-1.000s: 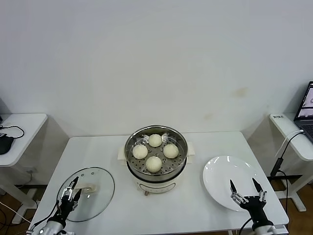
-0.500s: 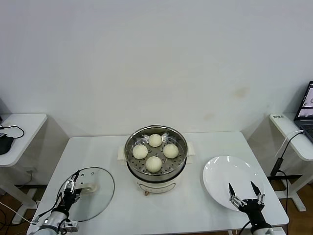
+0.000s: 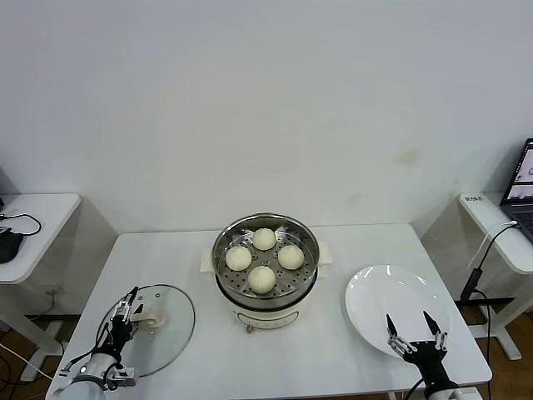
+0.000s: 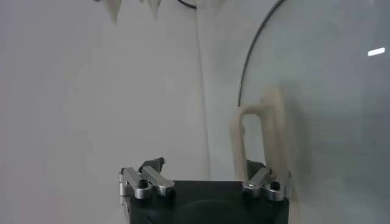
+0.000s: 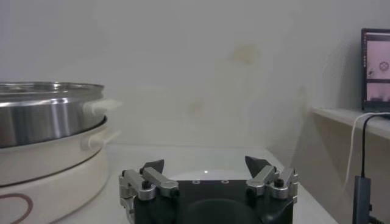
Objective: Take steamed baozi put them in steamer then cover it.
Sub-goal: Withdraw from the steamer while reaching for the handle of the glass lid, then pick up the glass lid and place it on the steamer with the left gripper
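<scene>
The steamer (image 3: pixel 265 265), a shiny steel pot on a white base, stands mid-table with several cream-white baozi (image 3: pixel 261 277) on its perforated tray; it is uncovered. The cover (image 3: pixel 166 333), a clear glass lid with a cream bar handle (image 3: pixel 151 317), lies flat on the table at the left. My left gripper (image 3: pixel 123 312) is low over the lid beside that handle, jaws open. In the left wrist view the handle (image 4: pixel 261 128) stands right by one fingertip (image 4: pixel 255 171), not clamped. My right gripper (image 3: pixel 408 321) hovers open over the near edge of the white plate (image 3: pixel 391 287), holding nothing.
The plate is bare. In the right wrist view the steamer (image 5: pixel 46 119) rises at one side and the plate (image 5: pixel 207 174) lies just ahead of the right gripper (image 5: pixel 204 164). Side tables flank the work table; the right one carries a laptop (image 3: pixel 522 185) with a cable.
My left gripper has moved lower and closer to the lid handle, its jaws narrowing slightly. The right gripper has drifted a little toward the table's front edge.
</scene>
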Tool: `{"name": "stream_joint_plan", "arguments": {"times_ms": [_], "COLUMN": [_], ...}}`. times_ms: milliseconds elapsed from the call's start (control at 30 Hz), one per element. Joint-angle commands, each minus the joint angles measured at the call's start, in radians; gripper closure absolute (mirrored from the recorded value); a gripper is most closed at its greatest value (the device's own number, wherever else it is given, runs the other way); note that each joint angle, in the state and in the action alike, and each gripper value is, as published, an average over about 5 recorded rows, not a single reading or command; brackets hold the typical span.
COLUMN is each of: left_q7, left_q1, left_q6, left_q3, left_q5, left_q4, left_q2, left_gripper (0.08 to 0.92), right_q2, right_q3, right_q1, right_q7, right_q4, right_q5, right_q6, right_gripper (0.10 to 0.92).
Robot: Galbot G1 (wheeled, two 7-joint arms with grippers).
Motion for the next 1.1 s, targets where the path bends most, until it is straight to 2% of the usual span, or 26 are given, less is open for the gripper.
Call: {"name": "stream_joint_plan", "arguments": {"times_ms": [33,533,633,867,1100], "left_q7": [-0.002,-0.119,-0.137,-0.134,-0.039], "left_q1": [-0.008,0.047,0.057,0.082,0.087], "left_q6": [0.002,-0.007,-0.017,-0.068,-0.068], "left_q3": [0.001,-0.042,-0.063,-0.128,-0.164], "left_q5": [-0.01,-0.065,-0.089,-0.161,-0.373], "left_q4": [0.013,-0.039,-0.063,-0.151,-0.222], "left_q2": [-0.003,-0.019,-0.018,0.018,0.14], "left_gripper": [0.338,0.769,0.831,0.844,0.844], "right_q2": [0.0,-0.009,-0.013,-0.024,-0.029], "right_q3": [-0.003,-0.022,-0.026,-0.038,-0.056], "right_q1": [0.001,0.001,0.0,-0.006,-0.007], "right_q7": [-0.001,-0.002,-0.003,-0.005,-0.009], "right_q4": [-0.002,-0.001,0.001,0.02,0.038], "right_q5": [-0.001,-0.007,-0.008,-0.014,-0.029], "right_q6": [-0.002,0.0,0.001,0.003,0.004], "right_gripper": [0.203,0.203,0.203,0.203,0.203]}}
